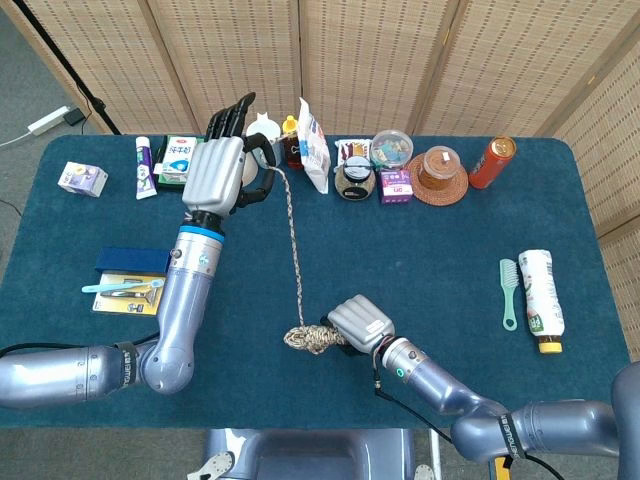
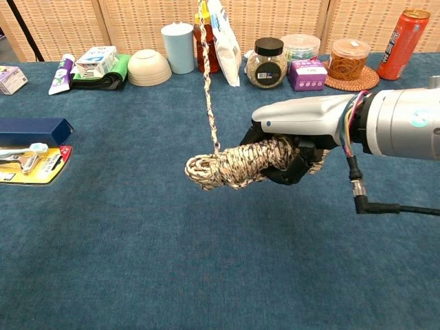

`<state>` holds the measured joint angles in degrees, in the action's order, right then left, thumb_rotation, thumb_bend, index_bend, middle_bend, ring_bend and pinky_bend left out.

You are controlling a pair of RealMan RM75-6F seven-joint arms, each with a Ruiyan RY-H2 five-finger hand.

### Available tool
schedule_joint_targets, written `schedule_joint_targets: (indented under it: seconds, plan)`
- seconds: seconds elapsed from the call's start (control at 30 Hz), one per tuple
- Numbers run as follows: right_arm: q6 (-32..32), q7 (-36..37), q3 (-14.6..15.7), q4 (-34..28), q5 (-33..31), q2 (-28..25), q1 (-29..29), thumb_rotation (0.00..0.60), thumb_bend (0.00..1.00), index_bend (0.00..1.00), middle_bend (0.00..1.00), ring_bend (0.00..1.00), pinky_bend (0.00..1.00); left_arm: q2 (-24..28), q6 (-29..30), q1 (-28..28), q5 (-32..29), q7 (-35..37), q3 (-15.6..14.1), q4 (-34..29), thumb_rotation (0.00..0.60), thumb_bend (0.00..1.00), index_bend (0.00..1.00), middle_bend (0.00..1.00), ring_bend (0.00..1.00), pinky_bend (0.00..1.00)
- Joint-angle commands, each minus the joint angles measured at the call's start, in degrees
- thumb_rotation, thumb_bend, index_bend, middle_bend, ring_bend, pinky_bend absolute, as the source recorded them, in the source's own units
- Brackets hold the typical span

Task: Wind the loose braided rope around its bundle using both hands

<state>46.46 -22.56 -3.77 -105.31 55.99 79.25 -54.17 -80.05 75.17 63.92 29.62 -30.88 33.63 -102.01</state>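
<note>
A: Where's the rope now?

B: The bundle point(image 2: 237, 165) sits in the right hand point(image 1: 360, 322), at about six o'clock on the tabletop point(image 1: 450, 260). In the chest view the dark fingers point(image 2: 292, 165) are clamped around its right end, and it looks lifted off the cloth. The loose strand point(image 1: 292, 240) runs taut from the bundle toward eleven o'clock, up to the left hand point(image 1: 215, 172).

A: Is the left hand actually holding it?

B: The strand ends at the thumb side of that hand, so I'd say it is pinched there, with the other fingers stretched out straight. The contact itself is too small to see clearly.

A: How will it handle?

B: Light, soft and limp, I'd judge, with a rough braid that shouldn't slip. It only keeps its line under tension, so hold the strand near its end and keep the bundle gripped at one end, leaving the middle free for wraps.

A: What does each camera add?

B: The head view shows both hands and the strand's full run. The chest view shows only the right hand, but up close: the wraps, the looped left end, and the strand rising out of frame near the bottle point(image 2: 201, 36).
</note>
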Motion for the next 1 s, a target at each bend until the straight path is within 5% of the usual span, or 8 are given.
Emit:
schedule_joint_targets:
  seconds: [0.03,0.23,0.53,0.67,0.83,1.0]
  plan:
    - [-3.28,6.29,-0.22,-1.52,5.58,-3.13,1.39,0.600,0.99,0.64,0.63,0.68,0.95,-1.09,-0.50,0.43,-0.95,0.17,-0.43,2.85,0.600,0.41,0.60,0.00,0.00,0.00]
    - [-7.49,24.19,-2.98,-2.78,17.45,-6.88,3.20,0.600,0.99,0.64,0.63,0.68,0.95,-4.15,-3.25,0.32,-1.08,1.75,-2.84,10.91,0.600,0.41,0.60,0.00,0.00,0.00]
    - [-7.47,37.63,-4.80,-3.41,24.90,-8.32,3.54,0.600,0.99,0.64,0.63,0.68,0.95,-7.25,-4.92,-0.74,1.39,2.79,-6.69,14.78,0.600,0.41,0.60,0.00,0.00,0.00]
    - [-6.83,39.37,-6.20,-3.88,22.64,-8.19,3.45,0.600,1.00,0.64,0.63,0.68,0.95,-8.96,-5.44,-1.95,3.63,3.64,-9.44,16.21,0.600,0.41,0.60,0.00,0.00,0.00]
    - [-6.18,36.59,-8.36,-4.99,12.37,-7.67,2.61,0.600,1.00,0.64,0.63,0.68,0.95,-11.44,-6.09,-4.37,10.15,6.96,-13.87,19.82,0.600,0.41,0.61,0.00,0.00,0.00]
    - [-5.26,32.77,-9.30,-6.58,2.77,-7.36,1.04,0.600,1.00,0.64,0.63,0.68,0.95,-12.62,-6.63,-5.71,13.19,8.33,-15.26,22.21,0.600,0.41,0.61,0.00,0.00,0.00]
